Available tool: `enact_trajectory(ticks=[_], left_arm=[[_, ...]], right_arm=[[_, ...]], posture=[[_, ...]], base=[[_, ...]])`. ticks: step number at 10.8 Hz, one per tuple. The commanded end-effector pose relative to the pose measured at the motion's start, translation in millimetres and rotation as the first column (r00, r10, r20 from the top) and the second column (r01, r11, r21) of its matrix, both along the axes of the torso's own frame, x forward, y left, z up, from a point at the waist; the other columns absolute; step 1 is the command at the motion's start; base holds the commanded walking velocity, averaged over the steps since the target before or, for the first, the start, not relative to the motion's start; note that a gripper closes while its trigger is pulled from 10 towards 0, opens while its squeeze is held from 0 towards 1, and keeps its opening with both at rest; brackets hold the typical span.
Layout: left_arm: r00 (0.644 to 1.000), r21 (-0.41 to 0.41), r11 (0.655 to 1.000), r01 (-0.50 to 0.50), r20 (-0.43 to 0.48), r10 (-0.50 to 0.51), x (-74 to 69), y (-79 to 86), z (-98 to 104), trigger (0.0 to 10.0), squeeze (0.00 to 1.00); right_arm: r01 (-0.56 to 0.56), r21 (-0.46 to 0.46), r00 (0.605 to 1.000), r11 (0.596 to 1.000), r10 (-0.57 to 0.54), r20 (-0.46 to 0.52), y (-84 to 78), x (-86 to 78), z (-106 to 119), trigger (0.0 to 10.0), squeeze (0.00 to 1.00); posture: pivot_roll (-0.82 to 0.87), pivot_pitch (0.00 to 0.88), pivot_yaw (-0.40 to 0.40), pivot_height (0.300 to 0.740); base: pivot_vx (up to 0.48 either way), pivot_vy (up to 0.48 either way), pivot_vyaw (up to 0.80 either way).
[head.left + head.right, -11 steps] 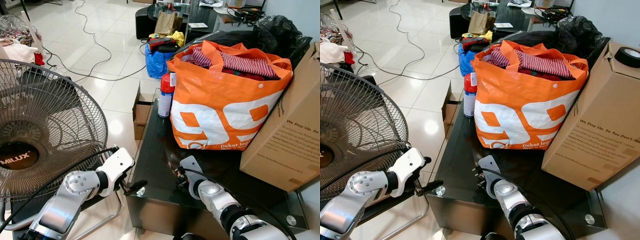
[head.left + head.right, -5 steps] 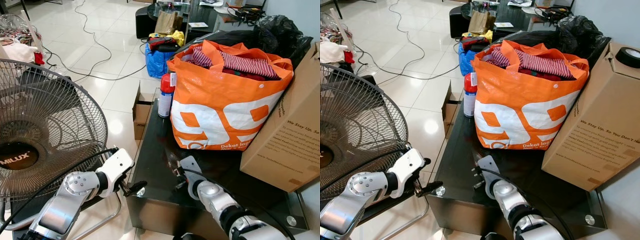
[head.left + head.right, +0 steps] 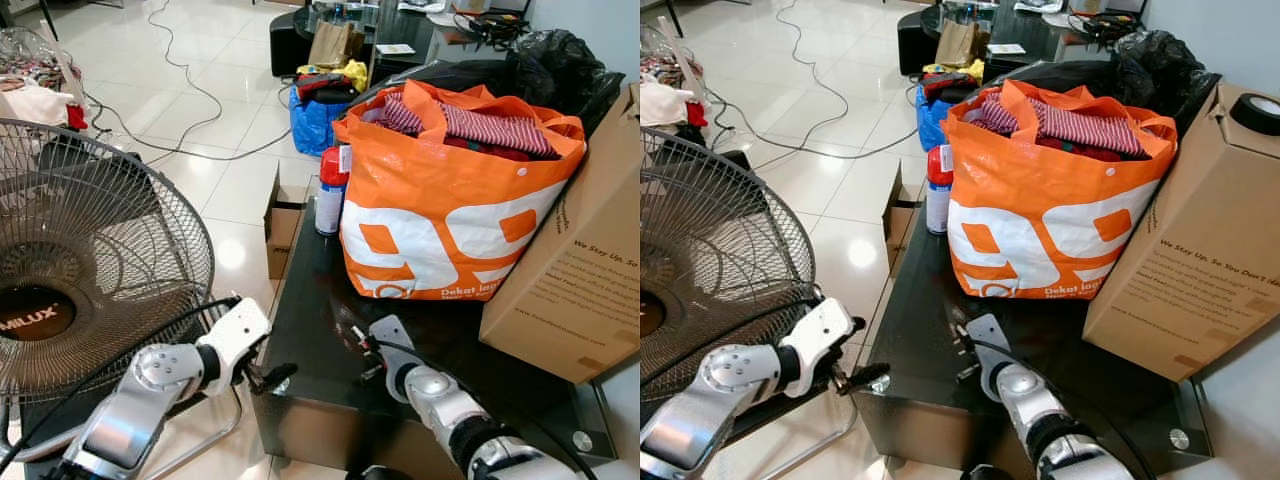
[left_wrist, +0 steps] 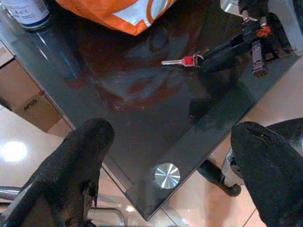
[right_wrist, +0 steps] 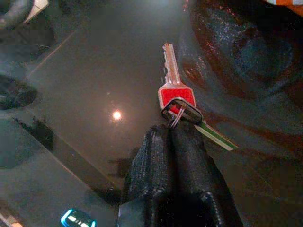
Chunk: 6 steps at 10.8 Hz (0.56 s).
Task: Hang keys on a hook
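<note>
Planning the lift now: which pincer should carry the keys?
Right. The right pincer is shut on the keys on the table; the left pincer hangs open off its corner.

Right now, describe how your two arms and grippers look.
Both arms are silver metal with round joints and a white wrist housing. The left arm has a black cable looping along it to the left gripper; the right arm carries a black cable too. Each gripper, like the right gripper, has two long black textured fingers.
</note>
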<state>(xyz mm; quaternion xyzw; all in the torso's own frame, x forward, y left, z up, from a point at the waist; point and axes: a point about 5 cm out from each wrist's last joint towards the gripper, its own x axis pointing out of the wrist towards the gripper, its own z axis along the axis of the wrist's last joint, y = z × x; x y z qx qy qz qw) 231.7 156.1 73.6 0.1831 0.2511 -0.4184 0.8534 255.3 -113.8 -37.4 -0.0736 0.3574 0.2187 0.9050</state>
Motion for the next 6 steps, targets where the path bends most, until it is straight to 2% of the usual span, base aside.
enact_trajectory(ticks=[1,3,4,5,6], left_arm=[[1.000,-0.009,1.000,0.003,0.030,-0.003,2.4,-1.9,4.7,10.0,0.00],[0.997,-0.048,0.998,-0.031,0.069,0.035,6.7,-0.9,11.3,10.0,0.00],[0.991,-0.084,0.994,-0.076,0.103,0.084,10.2,-0.1,17.6,10.0,0.00],[0.985,-0.106,0.989,-0.102,0.131,0.115,12.6,0.4,22.2,10.0,0.00],[0.971,-0.139,0.980,-0.145,0.172,0.168,17.8,2.4,29.3,10.0,0.00]], right_arm=[[0.015,0.051,0.999,0.999,-0.017,0.038,-5.9,5.0,6.6,0.0,0.00],[-0.023,0.181,0.994,0.983,0.003,0.112,-13.9,4.1,24.7,0.0,0.00],[0.103,0.425,0.985,0.899,-0.150,0.080,-24.3,-3.0,50.5,0.0,0.00],[0.111,0.485,0.980,0.867,-0.177,0.092,-31.0,-13.2,65.6,0.0,0.00],[0.110,0.462,0.968,0.880,-0.201,0.152,-38.0,-24.1,79.6,0.0,0.00]], posture=[[-0.01,0.000,-0.069,0.740],[-0.03,0.000,-0.066,0.740],[-0.04,0.000,-0.061,0.740],[-0.05,0.000,-0.046,0.740],[-0.07,0.000,-0.025,0.740]], base=[[0.000,0.000,0.00],[0.000,0.000,0.00],[0.000,0.000,0.00],[0.000,0.000,0.00],[0.000,0.000,0.00]])
